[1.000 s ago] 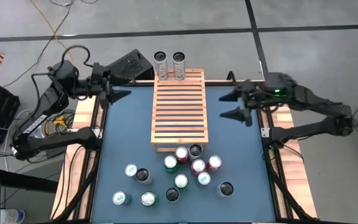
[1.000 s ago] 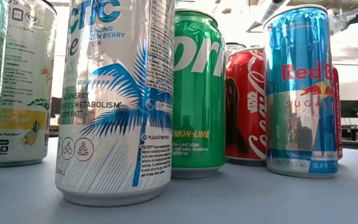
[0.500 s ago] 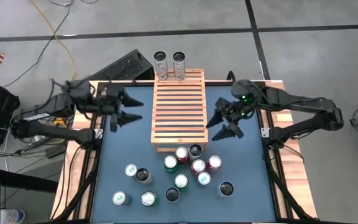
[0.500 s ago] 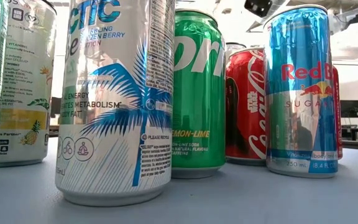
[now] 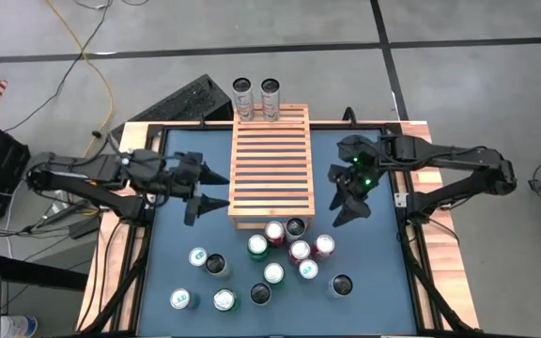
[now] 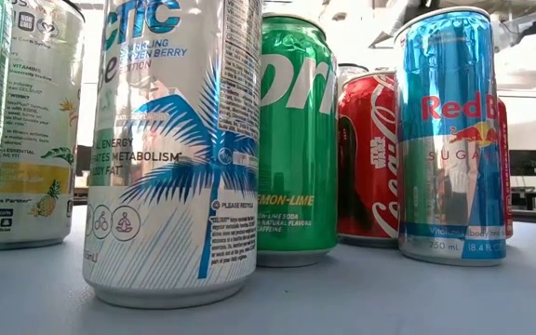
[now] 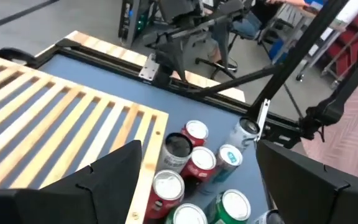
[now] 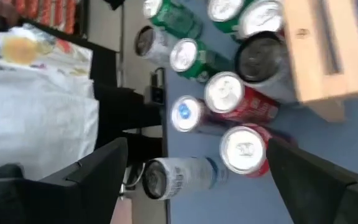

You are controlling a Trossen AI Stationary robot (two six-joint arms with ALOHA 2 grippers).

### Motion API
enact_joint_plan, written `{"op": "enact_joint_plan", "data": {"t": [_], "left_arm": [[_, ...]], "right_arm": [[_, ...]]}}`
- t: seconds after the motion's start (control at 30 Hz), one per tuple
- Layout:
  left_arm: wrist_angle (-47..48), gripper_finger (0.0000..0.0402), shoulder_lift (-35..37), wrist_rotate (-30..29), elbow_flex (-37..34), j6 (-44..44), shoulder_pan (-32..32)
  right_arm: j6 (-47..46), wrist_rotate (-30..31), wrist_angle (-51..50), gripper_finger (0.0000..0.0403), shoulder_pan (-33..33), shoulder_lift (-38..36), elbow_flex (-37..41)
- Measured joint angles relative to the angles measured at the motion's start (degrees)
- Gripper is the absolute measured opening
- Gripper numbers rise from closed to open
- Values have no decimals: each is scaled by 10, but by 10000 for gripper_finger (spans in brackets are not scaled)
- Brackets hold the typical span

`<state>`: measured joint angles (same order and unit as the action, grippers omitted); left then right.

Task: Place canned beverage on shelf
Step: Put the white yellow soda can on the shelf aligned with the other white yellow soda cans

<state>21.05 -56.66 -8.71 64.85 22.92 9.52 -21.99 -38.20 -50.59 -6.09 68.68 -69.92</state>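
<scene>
Shelf (image 5: 270, 164): one slatted rack, mid-table, long axis running far edge to near edge, slats crosswise. 2 cans (image 5: 256, 97) upright at far end, off table. Approx 12 cans (image 5: 272, 263) clustered near edge, count unsure where tops crowd. Left gripper (image 5: 212, 189) wide open, empty, now beside shelf's left side. Right gripper (image 5: 346, 193) fully open, empty, moved twd near edge vs 1 s ago.
</scene>
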Motion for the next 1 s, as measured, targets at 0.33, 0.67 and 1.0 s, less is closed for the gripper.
{"op": "enact_joint_plan", "data": {"t": [0.33,0.67,1.0], "left_arm": [[224,305,-125,-66,140,32,76],[487,305,-301,-63,292,133,146],[519,305,-391,-6,356,146,230]], "right_arm": [[30,120,3,368,57,-1,-1],[30,145,3,368,86,-2,-1],[43,145,4,368,86,0,-1]]}}
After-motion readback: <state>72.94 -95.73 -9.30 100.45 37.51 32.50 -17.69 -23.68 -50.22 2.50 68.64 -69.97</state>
